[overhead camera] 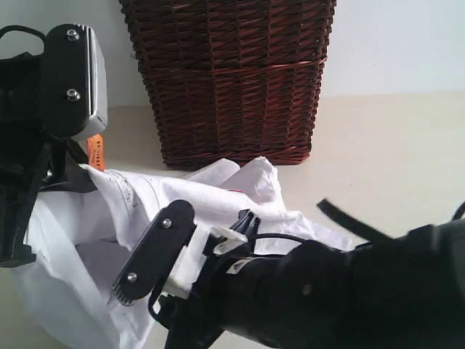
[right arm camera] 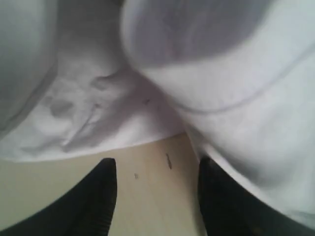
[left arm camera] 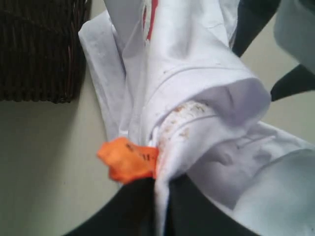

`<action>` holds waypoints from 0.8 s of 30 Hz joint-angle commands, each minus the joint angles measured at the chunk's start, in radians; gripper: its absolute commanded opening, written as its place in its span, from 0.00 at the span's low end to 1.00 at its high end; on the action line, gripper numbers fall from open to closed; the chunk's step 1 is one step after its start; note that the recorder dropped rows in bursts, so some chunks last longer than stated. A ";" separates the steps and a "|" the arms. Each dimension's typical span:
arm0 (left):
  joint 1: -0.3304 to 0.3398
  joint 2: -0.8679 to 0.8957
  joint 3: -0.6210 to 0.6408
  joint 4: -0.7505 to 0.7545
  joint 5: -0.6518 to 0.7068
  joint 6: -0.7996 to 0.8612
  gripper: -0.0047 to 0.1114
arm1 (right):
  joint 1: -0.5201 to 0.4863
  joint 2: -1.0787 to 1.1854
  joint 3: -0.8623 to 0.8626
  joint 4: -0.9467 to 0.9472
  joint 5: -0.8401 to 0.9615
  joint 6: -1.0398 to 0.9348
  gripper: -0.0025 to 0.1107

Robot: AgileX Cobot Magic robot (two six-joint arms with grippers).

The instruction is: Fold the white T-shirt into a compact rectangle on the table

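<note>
White T-shirt (overhead camera: 94,218) sits bunched on the counter (overhead camera: 392,160) before a wicker basket (overhead camera: 232,80); no fold is made yet. Left wrist view: left gripper (left arm camera: 160,184) clamped on the T-shirt beside its orange tag (left arm camera: 129,160). Right wrist view: right gripper (right arm camera: 156,166) jaws apart, empty, at the cloth's edge.
</note>
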 commanded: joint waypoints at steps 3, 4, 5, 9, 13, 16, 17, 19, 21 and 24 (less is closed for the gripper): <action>-0.006 -0.001 0.001 -0.024 -0.018 -0.005 0.04 | 0.051 0.107 -0.031 0.144 -0.471 -0.004 0.46; -0.006 -0.001 0.001 -0.026 -0.018 -0.005 0.04 | 0.048 0.116 -0.031 0.157 -0.494 -0.010 0.44; -0.006 -0.001 0.001 -0.026 -0.018 -0.005 0.04 | 0.048 0.118 -0.031 0.163 -0.496 -0.015 0.40; -0.006 -0.001 0.001 -0.026 -0.022 -0.005 0.04 | 0.048 0.123 -0.031 0.171 -0.494 -0.045 0.14; -0.006 -0.001 0.001 -0.030 -0.021 -0.005 0.04 | 0.048 0.123 -0.031 0.180 -0.498 -0.093 0.02; -0.006 -0.001 0.001 -0.030 -0.021 -0.005 0.04 | 0.048 0.123 -0.031 0.237 -0.514 -0.174 0.02; -0.006 -0.001 0.001 -0.030 -0.021 -0.005 0.04 | 0.048 0.123 -0.031 0.260 -0.534 -0.204 0.02; -0.006 -0.001 0.001 -0.030 -0.025 -0.012 0.05 | 0.048 0.118 -0.025 0.288 -0.570 -0.246 0.02; -0.006 -0.001 0.001 -0.030 -0.027 -0.025 0.14 | 0.048 0.094 -0.006 0.289 -0.579 -0.251 0.02; -0.006 -0.001 0.001 -0.030 -0.053 -0.061 0.38 | 0.048 0.039 0.028 0.287 -0.591 -0.251 0.02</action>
